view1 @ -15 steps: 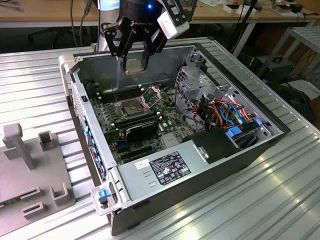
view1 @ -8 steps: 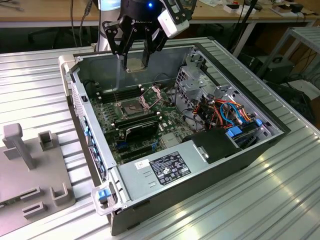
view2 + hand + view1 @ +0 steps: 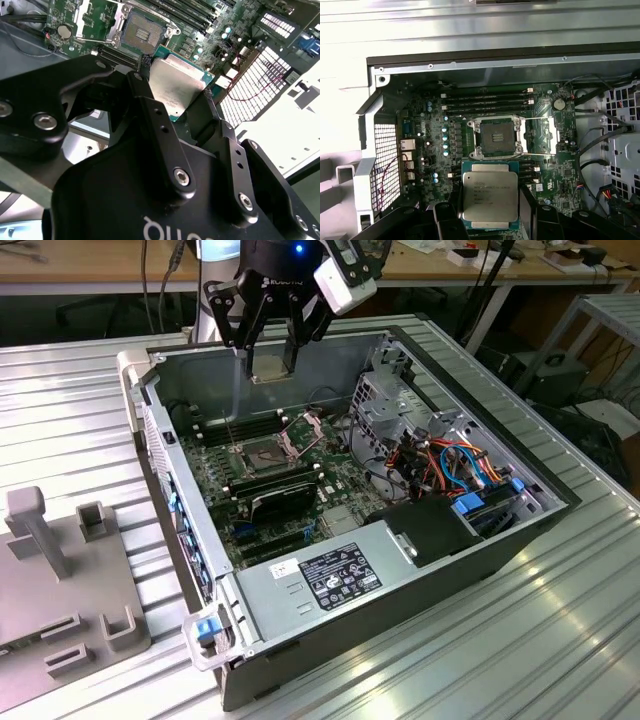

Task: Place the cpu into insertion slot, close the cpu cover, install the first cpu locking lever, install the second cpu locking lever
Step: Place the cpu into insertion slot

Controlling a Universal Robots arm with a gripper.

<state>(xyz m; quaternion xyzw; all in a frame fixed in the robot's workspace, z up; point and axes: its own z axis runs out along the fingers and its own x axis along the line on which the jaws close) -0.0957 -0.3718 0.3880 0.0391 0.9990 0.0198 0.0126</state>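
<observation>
Okay, nearest in the exterior view: ribbed metal tabletop [image 3: 560,640], with a grey fixture block [image 3: 60,580] at lower left of the frame. An open computer case [image 3: 380,630] lies on the tabletop. The labelled power supply [image 3: 330,575] sits at its near side, the green motherboard [image 3: 225,480] behind it. The insertion slot [image 3: 268,452] is mid-board, and its dark pin field is bare in both wrist views. The cpu cover [image 3: 303,430] stands raised just beside it. Farther back, top centre of the frame, the black pincer [image 3: 272,362] is clamped on opposite edges of the cpu [image 3: 268,373]. The chip is in the air above the board, apart from the slot. In the first wrist view the cpu [image 3: 489,195] shows its metal top.
</observation>
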